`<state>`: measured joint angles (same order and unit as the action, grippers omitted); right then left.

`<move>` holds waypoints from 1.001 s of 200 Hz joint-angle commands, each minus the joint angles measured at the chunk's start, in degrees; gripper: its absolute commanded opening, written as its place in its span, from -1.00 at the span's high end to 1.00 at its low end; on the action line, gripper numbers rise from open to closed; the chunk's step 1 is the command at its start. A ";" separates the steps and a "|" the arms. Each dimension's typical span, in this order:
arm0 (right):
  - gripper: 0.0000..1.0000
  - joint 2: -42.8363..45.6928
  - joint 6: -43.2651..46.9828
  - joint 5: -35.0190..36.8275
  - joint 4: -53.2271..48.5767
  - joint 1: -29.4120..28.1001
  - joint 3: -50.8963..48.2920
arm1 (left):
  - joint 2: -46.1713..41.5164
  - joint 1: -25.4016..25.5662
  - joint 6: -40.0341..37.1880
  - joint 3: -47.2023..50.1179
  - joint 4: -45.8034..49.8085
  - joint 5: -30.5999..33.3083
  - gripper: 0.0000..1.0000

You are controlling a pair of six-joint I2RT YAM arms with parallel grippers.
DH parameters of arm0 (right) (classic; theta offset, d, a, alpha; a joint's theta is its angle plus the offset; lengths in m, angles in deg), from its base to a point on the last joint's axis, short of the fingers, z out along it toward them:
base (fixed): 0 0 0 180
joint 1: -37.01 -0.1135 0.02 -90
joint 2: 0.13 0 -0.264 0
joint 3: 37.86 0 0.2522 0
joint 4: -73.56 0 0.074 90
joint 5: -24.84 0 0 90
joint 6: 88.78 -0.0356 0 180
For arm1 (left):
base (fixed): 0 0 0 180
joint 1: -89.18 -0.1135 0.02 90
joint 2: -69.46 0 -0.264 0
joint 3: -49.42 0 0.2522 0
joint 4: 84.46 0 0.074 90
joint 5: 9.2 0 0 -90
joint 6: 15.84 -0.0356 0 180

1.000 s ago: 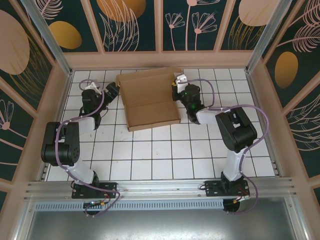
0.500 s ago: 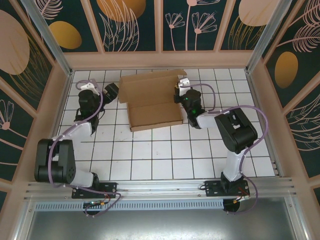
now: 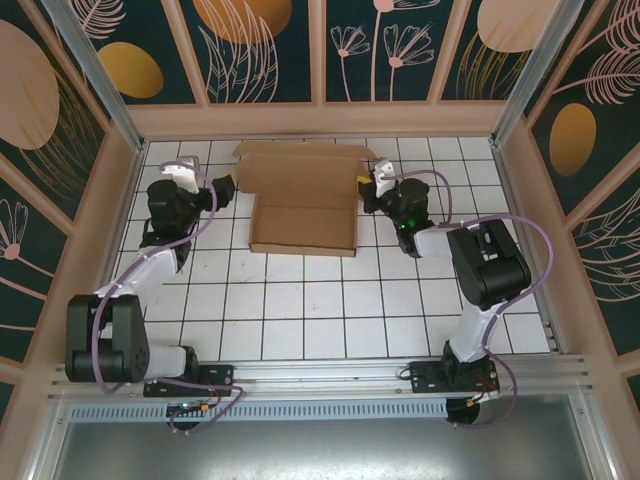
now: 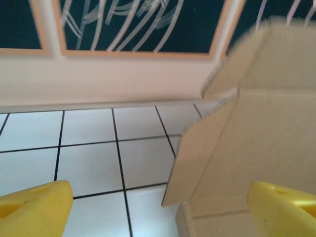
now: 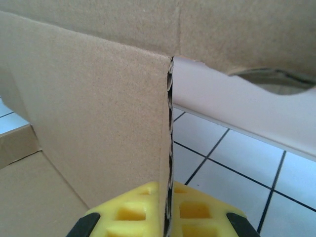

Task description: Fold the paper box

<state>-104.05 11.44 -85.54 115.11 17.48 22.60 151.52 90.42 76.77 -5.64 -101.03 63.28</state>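
Two arms (image 3: pixel 150 262) (image 3: pixel 432 238) outstretched, flanking paper box (image 3: pixel 305 195)

My left arm (image 3: pixel 150 265) runs up the left side, elbow folded low by its base, wrist turned in to the right. My left gripper (image 3: pixel 222 188) stands wide, yellow fingers (image 4: pixel 34 207) far apart with nothing between them. My right arm (image 3: pixel 485 265) bends at the elbow and stretches in leftward. My right gripper (image 3: pixel 366 186) is clamped, its pads (image 5: pixel 197 210) pinching an edge of the paper box (image 5: pixel 98 98).
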 commanded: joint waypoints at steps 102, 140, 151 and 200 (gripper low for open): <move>1.00 0.53 3.35 -5.15 -5.34 0.50 1.20 | 21.06 -2.21 -14.03 -19.35 1.26 -18.34 -0.65; 1.00 0.03 2.84 -5.39 -6.42 0.63 2.46 | 23.30 -2.20 -16.32 -22.58 6.37 -25.28 -0.23; 1.00 -0.13 2.40 -5.08 -6.73 0.54 2.92 | 22.76 -2.20 -16.28 -21.96 5.86 -25.25 -0.08; 1.00 -1.01 -1.31 4.54 -7.71 -2.16 4.22 | 19.67 -1.55 -7.68 -17.51 0.74 -21.45 0.79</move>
<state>-104.09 11.59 -87.23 109.67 17.31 25.68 173.90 88.40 63.86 -26.12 -96.50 40.36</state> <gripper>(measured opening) 0.065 0.142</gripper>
